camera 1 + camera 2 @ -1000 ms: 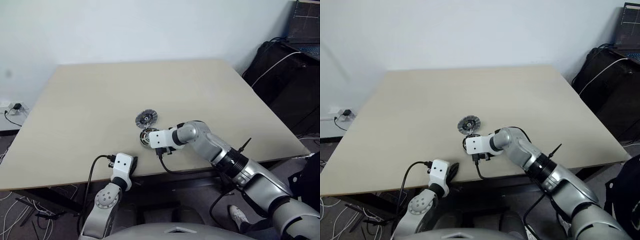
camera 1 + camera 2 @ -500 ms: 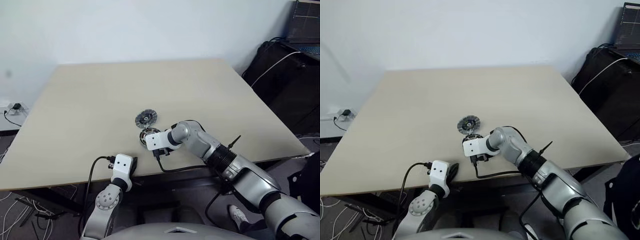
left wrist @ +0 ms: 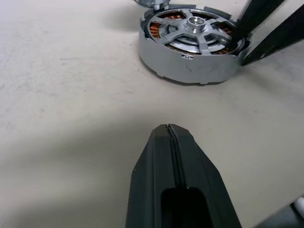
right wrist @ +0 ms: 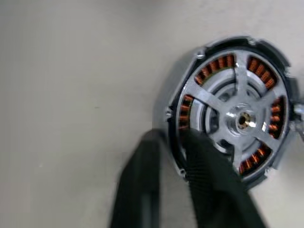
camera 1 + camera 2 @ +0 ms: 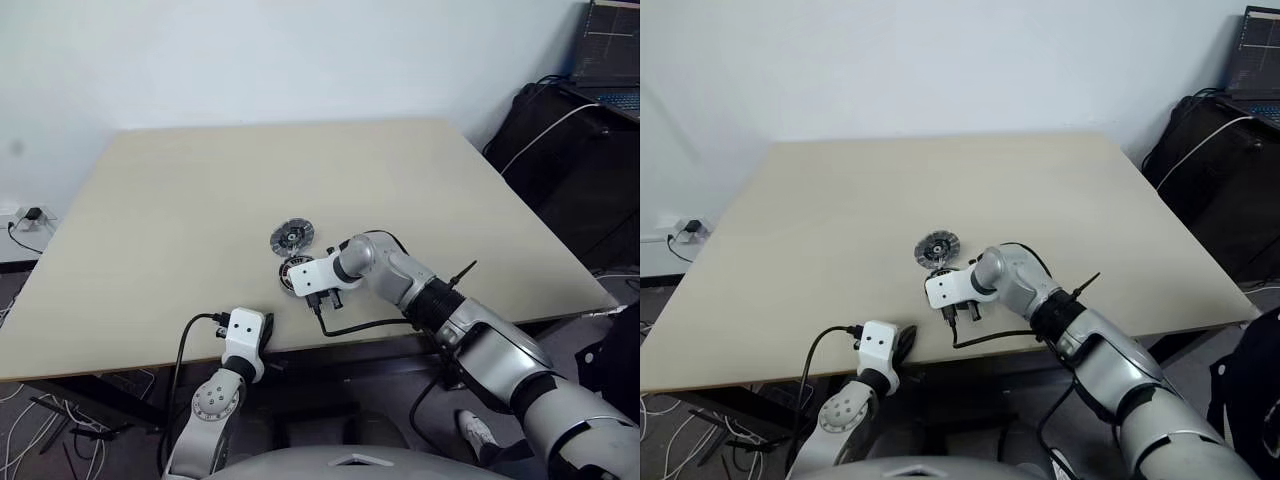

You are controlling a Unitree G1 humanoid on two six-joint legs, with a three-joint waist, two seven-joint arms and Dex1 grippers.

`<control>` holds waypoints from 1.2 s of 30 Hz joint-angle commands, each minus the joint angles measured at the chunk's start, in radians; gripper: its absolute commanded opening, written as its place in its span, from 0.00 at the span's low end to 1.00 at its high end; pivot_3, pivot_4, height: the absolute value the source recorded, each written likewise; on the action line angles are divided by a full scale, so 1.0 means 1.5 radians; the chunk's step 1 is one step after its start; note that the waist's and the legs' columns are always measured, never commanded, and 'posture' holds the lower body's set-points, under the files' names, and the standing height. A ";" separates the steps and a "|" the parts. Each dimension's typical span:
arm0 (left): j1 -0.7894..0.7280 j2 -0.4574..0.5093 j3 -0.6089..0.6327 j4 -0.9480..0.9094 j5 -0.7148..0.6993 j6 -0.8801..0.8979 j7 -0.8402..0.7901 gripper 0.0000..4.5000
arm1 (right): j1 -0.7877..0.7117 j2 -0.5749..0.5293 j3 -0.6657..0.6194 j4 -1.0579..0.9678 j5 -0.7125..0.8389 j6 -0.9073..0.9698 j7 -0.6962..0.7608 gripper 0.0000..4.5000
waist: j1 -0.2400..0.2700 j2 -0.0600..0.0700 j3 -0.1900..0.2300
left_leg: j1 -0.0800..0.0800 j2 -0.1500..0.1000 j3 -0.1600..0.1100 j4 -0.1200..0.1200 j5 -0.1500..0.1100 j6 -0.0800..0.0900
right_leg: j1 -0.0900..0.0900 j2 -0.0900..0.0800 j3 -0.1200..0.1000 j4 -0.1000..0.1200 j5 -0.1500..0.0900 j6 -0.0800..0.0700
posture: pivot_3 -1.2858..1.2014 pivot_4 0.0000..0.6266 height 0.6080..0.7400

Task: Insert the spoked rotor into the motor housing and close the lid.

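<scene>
Rotor: we see the shiny silver spoked rotor (image 4: 240, 118) already seated in the round grey motor housing (image 3: 190, 66), near the table's front edge.
Lid: the notched grey disc lid (image 5: 292, 236) lies just beyond, not yet fitted.
Right gripper (image 4: 171, 142): fingers pinch the housing wall.
Left gripper (image 3: 169, 137): shut, empty.
Unclear: how deep the rotor sits.

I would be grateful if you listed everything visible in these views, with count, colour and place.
table: one, beige, against the white wall
motor housing: one, grey outside with coppery windings, near the table's front edge
spoked rotor: one, shiny silver, seated inside the motor housing
lid: one, grey with dark centre, just beyond the housing
laptop: one, dark, far right
wall socket: one, white, far left
left gripper: one, black, shut, short of the housing
right gripper: one, black, at the housing's rim
</scene>
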 commanded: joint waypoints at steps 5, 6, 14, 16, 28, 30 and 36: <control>-0.006 -0.008 0.002 -0.010 -0.004 -0.016 0.003 0.00 | 0.004 0.007 -0.017 0.012 -0.004 0.002 0.006 0.02 | -0.002 0.000 0.000 | 0.000 0.000 0.000 0.000 0.000 0.000 | 0.000 0.000 0.000 0.000 0.001 -0.001 | 0.52 0.00 1.00; -0.007 -0.008 0.002 -0.011 -0.004 -0.016 0.002 0.00 | 0.005 0.006 -0.019 0.012 -0.004 0.003 0.006 0.02 | -0.002 0.000 0.000 | 0.000 0.000 0.000 0.000 0.000 0.000 | 0.000 0.000 0.000 0.000 0.001 -0.001 | 0.52 0.00 1.00; -0.012 -0.010 0.001 -0.010 -0.005 -0.012 0.000 0.00 | 0.063 0.001 -0.075 -0.052 0.030 0.065 -0.005 0.02 | 0.000 0.000 0.000 | 0.000 0.000 0.000 0.000 0.000 0.000 | 0.000 0.000 0.000 0.000 0.001 -0.001 | 0.52 0.00 1.00; -0.010 -0.011 0.000 -0.009 -0.005 -0.013 0.001 0.00 | 0.095 -0.002 -0.104 -0.104 0.048 0.106 -0.013 0.02 | 0.003 0.000 0.000 | 0.000 0.000 0.000 0.000 0.000 0.000 | 0.000 0.000 0.000 0.000 0.001 -0.001 | 0.52 0.00 1.00; 0.006 -0.017 -0.012 -0.006 -0.005 -0.013 -0.006 0.00 | 0.298 0.011 -0.312 -0.538 0.134 0.565 -0.131 0.02 | 0.009 0.000 0.001 | -0.002 0.000 0.000 0.000 0.000 0.000 | -0.001 -0.001 0.000 -0.001 0.000 -0.001 | 0.52 0.00 1.00; 0.005 -0.015 -0.014 -0.004 -0.005 -0.011 -0.011 0.00 | 0.308 0.043 -0.354 -0.589 0.143 0.665 -0.172 0.02 | 0.008 0.001 0.002 | -0.002 0.000 0.000 0.000 0.000 0.000 | -0.001 -0.001 -0.001 -0.001 0.000 -0.001 | 0.52 0.00 1.00; -0.004 -0.011 -0.017 0.002 -0.005 -0.007 -0.021 0.00 | 0.297 0.124 -0.430 -0.652 0.180 0.860 -0.273 0.02 | 0.007 0.002 0.003 | -0.002 0.001 0.000 -0.001 0.000 0.000 | -0.002 -0.001 -0.002 -0.001 0.000 -0.001 | 0.52 0.00 1.00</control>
